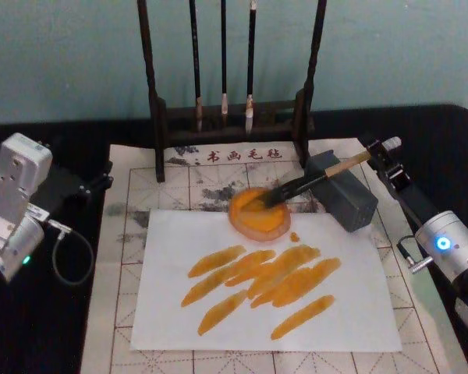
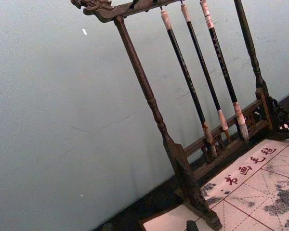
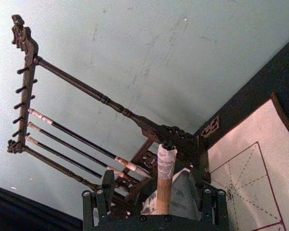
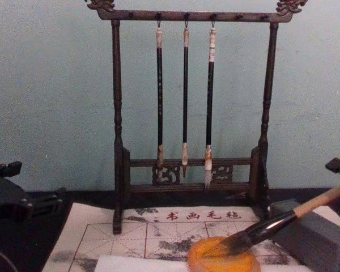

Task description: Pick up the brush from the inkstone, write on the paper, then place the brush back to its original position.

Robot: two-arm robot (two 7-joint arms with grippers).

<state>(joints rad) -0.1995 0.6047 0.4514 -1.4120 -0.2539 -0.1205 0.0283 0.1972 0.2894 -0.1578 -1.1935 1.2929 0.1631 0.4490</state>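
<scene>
Step in hand, judged: the first one, picking the brush up. The paper carries orange strokes but the brush still lies down. The next move calls for the right claw to close on the handle and grip it.

Right claw (image 1: pixel 377 153): spread wide, with one finger on each side of the handle end and a gap on both sides in the right wrist view. It grips nothing.

Left claw (image 1: pixel 100 181): parked well apart on the far left of the counter (image 1: pixel 31 335), idle.

Inventory, largest first, placed from the right claw:
- Felt mat (image 1: pixel 117 312), 1: spreads left of and below the claw.
- Paper (image 1: pixel 351 312), 1: on the mat, nearer the robot than the claw. Its strokes overlap, so no firm count.
- Brush rack (image 4: pixel 118 113), 1: left of the claw, against the wall.
- Grey block (image 1: pixel 351 204), 1: just beside the claw, under the handle.
- Inkstone (image 1: pixel 257 222), 1: left of the claw, past the block, at the paper's far edge.
- Brush (image 1: pixel 312 181), 1: the handle end is between the claw's fingers, the shaft is propped on the block, and the bristles rest in the inkstone.
- Thin brushes (image 4: pixel 185 90), 3: hanging in the rack.
</scene>
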